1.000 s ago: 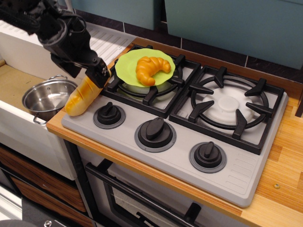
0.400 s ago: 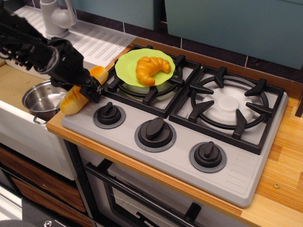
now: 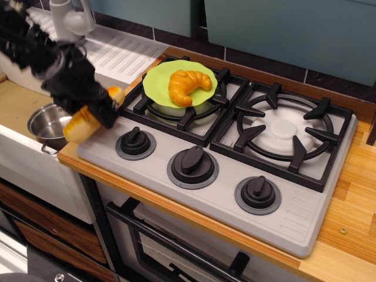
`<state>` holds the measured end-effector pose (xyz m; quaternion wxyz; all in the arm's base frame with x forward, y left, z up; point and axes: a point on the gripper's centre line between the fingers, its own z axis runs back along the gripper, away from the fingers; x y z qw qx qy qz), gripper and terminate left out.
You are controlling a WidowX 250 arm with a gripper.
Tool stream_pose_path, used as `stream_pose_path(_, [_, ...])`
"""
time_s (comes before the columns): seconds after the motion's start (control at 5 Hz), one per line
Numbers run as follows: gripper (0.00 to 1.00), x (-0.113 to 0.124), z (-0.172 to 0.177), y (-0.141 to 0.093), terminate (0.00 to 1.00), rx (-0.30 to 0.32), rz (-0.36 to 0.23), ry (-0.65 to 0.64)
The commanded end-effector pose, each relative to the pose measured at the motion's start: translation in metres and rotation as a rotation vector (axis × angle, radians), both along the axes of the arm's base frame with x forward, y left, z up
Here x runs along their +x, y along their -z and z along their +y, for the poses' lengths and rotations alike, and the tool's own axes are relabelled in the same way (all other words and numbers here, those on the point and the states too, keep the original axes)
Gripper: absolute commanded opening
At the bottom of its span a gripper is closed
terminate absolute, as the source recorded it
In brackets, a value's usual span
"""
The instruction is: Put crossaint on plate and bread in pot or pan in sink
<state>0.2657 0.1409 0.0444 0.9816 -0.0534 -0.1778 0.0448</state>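
At far left the sink (image 3: 17,111) holds the pot (image 3: 50,124), w/ only part of its rim and bowl showing because the arm and load cover the right side. Just right of it, the gripper (image 3: 94,108) is clamped across the middle of the bread (image 3: 87,117), which hangs tilted: lower end down-left over the pot's right rim, upper end up-right near the stove (image 3: 205,194) corner. The frame is motion-blurred here, so exact jaw gap can't be read, but the loaf is plainly off any surface and pinched between the fingers. Risks, as I judge them: 1) the loaf is longer than the pot is wide, so if let go flat or off-centre it'll bridge the rim and roll off into the basin, or onto the counter edge (image 3: 73,158); 2) the low end may catch the pot rim on the way down and tip or shove the light pot; 3) the grip sits mid-loaf on a smooth surface, so a fast swing could let it pivot or slip. Safer bet is prob. to go end-first, steep, centred over the pot. Further right, the croissant (image 3: 188,86) already sits on the green plate (image 3: 155,82) on the rear-left burner, well apart from the arm, so that half looks done.
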Motion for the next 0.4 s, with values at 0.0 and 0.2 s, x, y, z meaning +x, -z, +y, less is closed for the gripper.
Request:
stream_pose_path(0.0, [0.0, 0.028, 0.045, -0.062, 0.0, 0.09, -0.027, 0.062])
stream_pose_path(0.2, [0.0, 0.033, 0.065, -0.044, 0.0, 0.04, -0.04, 0.068])
